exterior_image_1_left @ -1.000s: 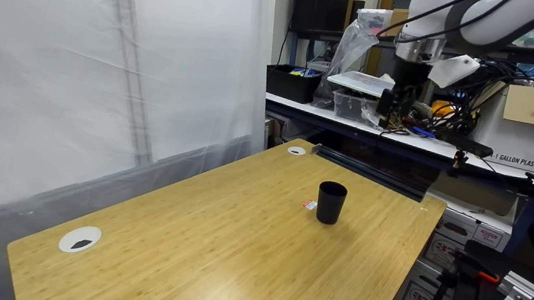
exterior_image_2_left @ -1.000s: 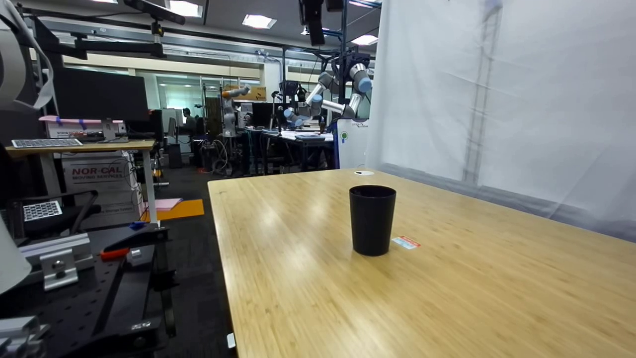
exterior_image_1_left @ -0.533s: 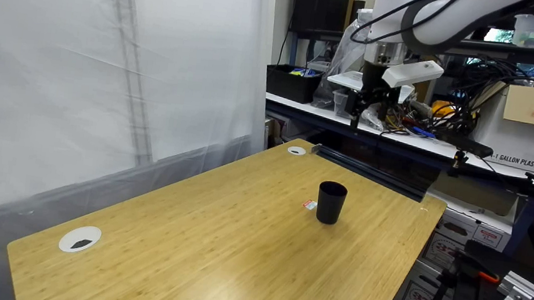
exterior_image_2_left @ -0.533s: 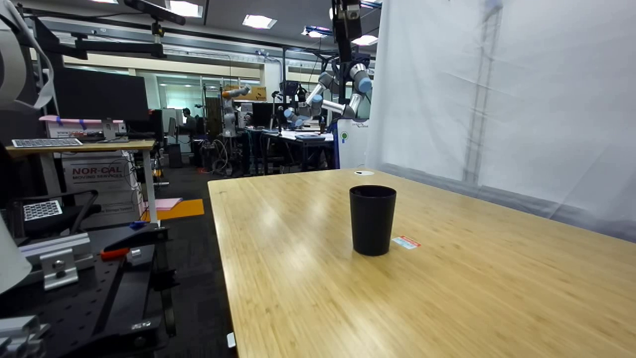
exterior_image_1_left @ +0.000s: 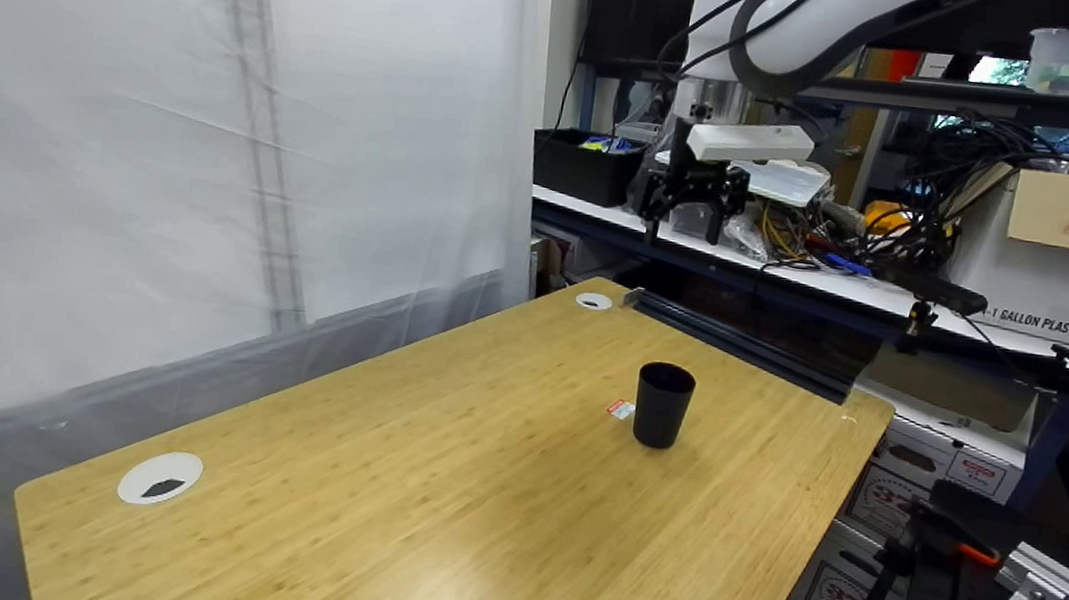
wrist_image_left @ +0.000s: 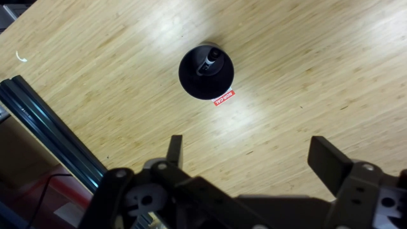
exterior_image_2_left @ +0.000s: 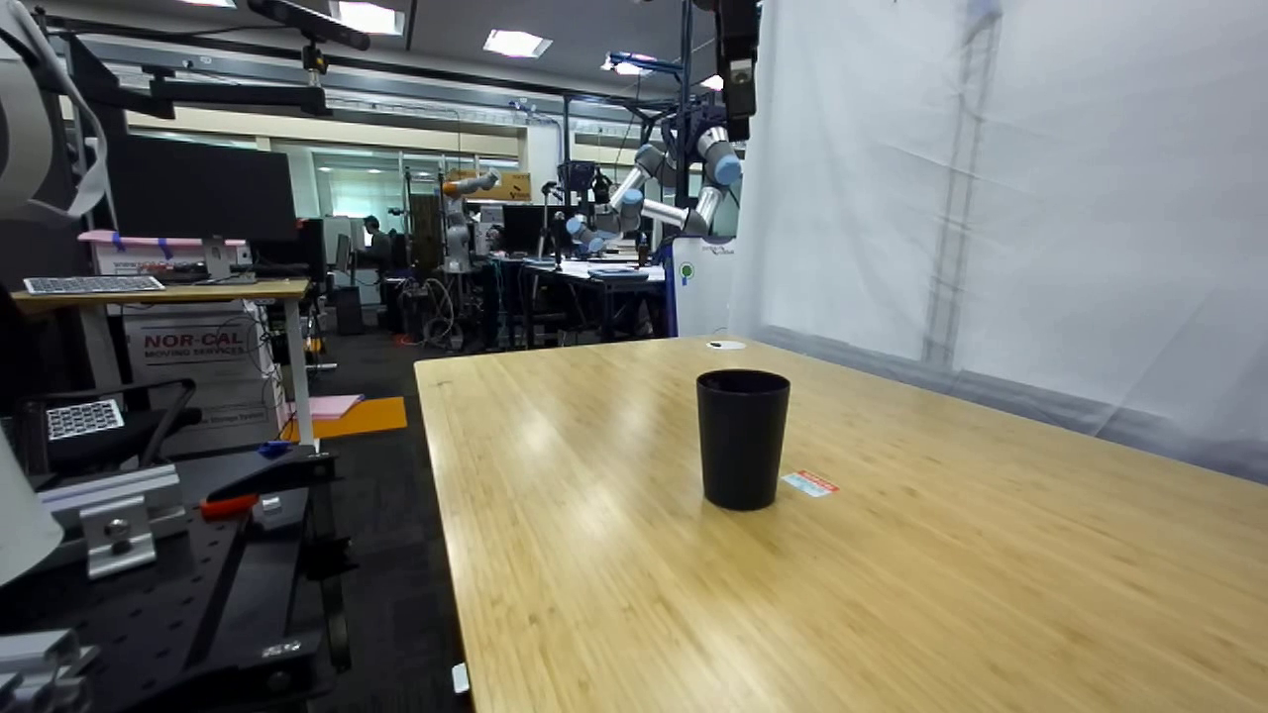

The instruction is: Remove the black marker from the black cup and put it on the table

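The black cup [exterior_image_1_left: 663,410] stands upright on the wooden table [exterior_image_1_left: 432,490]; it also shows in an exterior view [exterior_image_2_left: 743,446] and in the wrist view [wrist_image_left: 203,89]. The black marker [wrist_image_left: 208,63] leans inside the cup, with a dark cap and a white band. The cup walls hide it in both exterior views. My gripper [exterior_image_1_left: 682,236] is open and empty, high above the table. In the wrist view my gripper [wrist_image_left: 246,140] has its fingers wide apart with bare table between them, and the cup lies ahead of the fingertips.
A red and white label [exterior_image_1_left: 621,409] lies flat beside the cup. A dark rail [exterior_image_1_left: 741,344] runs along one table edge. White cable covers [exterior_image_1_left: 160,479] sit in the table. A translucent curtain [exterior_image_1_left: 364,120] hangs along one side. A cluttered shelf [exterior_image_1_left: 625,213] stands behind.
The arm has moved left in an exterior view and rightward and slightly lower in an exterior view. The wrist has turned, so both fingers now show apart. The cup has not moved.
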You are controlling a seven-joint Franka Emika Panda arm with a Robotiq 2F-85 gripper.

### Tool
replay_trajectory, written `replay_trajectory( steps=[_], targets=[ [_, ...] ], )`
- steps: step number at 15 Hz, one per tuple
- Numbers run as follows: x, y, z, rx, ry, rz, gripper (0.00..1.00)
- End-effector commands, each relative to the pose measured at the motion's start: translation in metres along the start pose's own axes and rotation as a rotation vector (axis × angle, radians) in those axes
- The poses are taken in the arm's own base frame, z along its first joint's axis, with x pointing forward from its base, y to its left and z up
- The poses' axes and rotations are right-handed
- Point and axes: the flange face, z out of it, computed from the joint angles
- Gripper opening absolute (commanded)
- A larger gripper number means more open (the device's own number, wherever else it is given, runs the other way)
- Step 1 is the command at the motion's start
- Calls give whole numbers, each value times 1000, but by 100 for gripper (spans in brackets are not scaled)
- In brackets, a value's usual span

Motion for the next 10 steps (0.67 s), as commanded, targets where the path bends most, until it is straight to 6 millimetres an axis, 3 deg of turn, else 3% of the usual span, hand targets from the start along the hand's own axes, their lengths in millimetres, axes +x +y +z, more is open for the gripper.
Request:
replay_trajectory(
  steps=[1, 7, 10],
  targets=[
    [15, -10, 8, 35, -50, 87, 100],
    [23, 18, 56, 30, -134, 202, 100],
    [16, 35, 80, 31, -182, 237, 100]
  ],
)
